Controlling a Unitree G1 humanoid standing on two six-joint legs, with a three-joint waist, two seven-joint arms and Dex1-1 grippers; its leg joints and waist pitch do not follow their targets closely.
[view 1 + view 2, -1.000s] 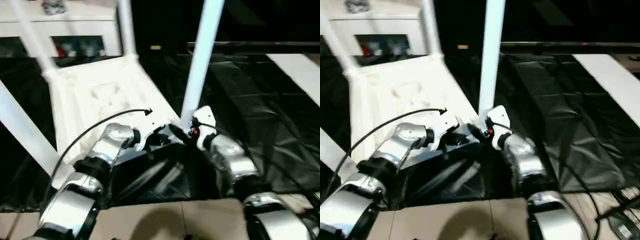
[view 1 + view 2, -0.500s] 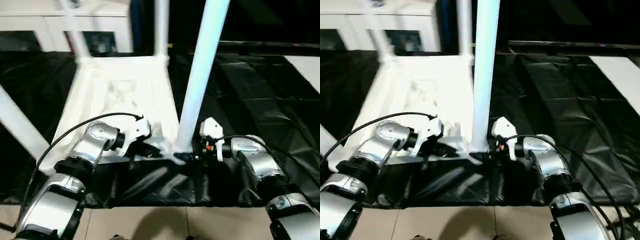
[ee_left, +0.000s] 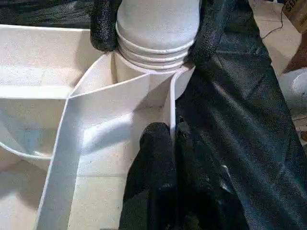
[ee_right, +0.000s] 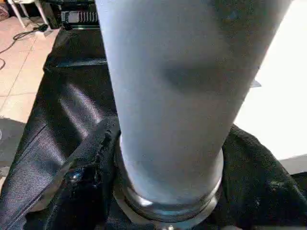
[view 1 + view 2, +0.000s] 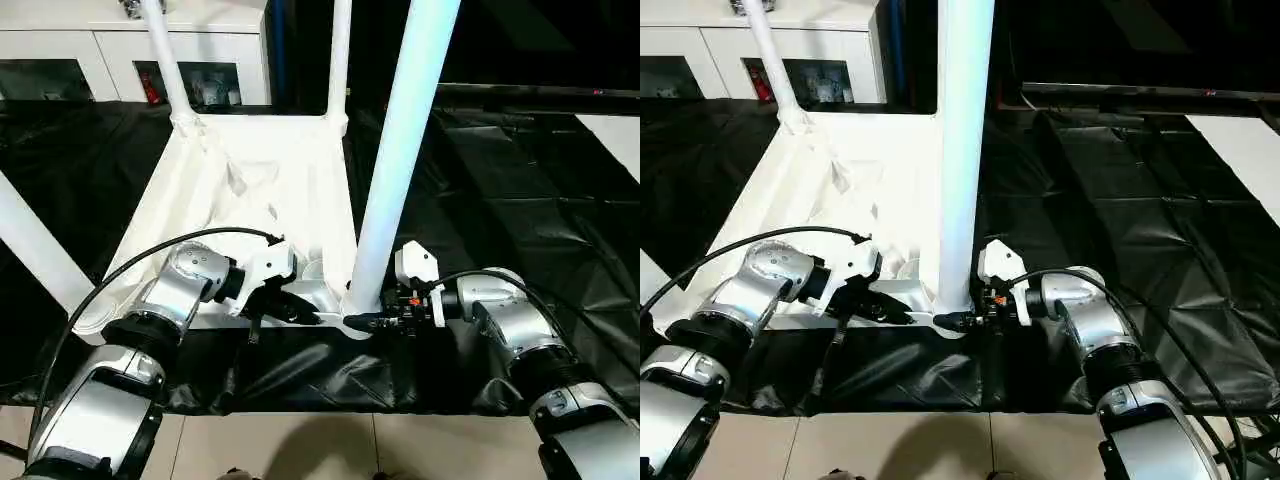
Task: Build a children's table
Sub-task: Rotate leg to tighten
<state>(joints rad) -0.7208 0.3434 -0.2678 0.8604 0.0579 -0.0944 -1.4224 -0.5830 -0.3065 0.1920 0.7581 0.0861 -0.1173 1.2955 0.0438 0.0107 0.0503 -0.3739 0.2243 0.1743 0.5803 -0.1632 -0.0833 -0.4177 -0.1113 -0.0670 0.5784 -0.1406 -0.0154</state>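
Observation:
The children's table lies upside down on a black sheet, its white ribbed tabletop point(image 5: 250, 190) facing up. Several white legs stand in its corner sockets. The near-right leg point(image 5: 405, 150) rises from the socket point(image 3: 158, 62) closest to me. My left gripper point(image 5: 300, 312) is shut on the thin rim wall of the tabletop just beside that socket. My right gripper point(image 5: 365, 322) reaches in from the right, at the very base of that leg. Its black fingers point(image 3: 103, 24) lie against both sides of the leg point(image 4: 177, 96).
The far-left leg point(image 5: 165, 60), far-right leg point(image 5: 338, 60) and near-left leg point(image 5: 40, 260) stand up around the work. A white cabinet with glass doors point(image 5: 100, 50) is behind. The black sheet point(image 5: 500, 180) spreads to the right, and tiled floor point(image 5: 300, 450) lies in front.
The camera has tilted and levelled out. My right gripper's fingers have drawn in around the base of the near-right leg. My left gripper has kept its hold on the rim.

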